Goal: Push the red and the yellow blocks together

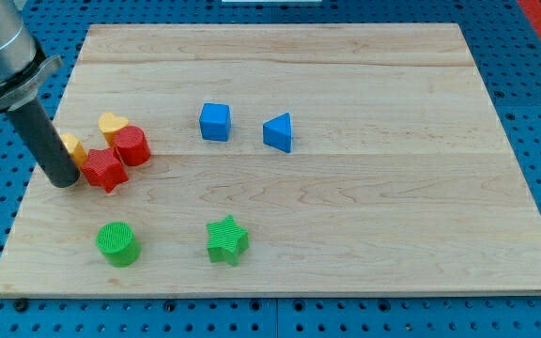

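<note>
Rod tip (65, 180) down on board (364, 235) at view's left, just left of red star block (104, 170), apparently touching it. No jaws on this rig, so nothing grasped; contact only by push.

Red cylinder (132, 145) against star's upper right. Yellow heart block (112, 123) touching cylinder. Second yellow block (71, 146) half hidden behind rod (shape unclear).

Cluster looks nearly gathered.

Risk: push rightward could drive star past hidden yellow block, splitting it off. Rod shaft may also drag that block sideways.

Blues, greens well apart, unlikely involved.
</note>
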Robot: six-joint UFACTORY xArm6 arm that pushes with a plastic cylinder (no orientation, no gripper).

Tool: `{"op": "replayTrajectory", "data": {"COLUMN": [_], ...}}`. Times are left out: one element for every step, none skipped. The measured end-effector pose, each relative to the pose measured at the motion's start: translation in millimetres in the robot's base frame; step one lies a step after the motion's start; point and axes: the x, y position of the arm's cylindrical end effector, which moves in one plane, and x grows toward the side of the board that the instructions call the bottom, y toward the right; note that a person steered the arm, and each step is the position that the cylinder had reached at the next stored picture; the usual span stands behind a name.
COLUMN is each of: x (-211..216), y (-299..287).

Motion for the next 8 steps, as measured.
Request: {"op": "replayTrajectory", "data": {"x": [0, -24, -40, -40, -34, 16, 60, 63], "y": [-37, -42, -36, -28, -45, -49, -15, 45]}}
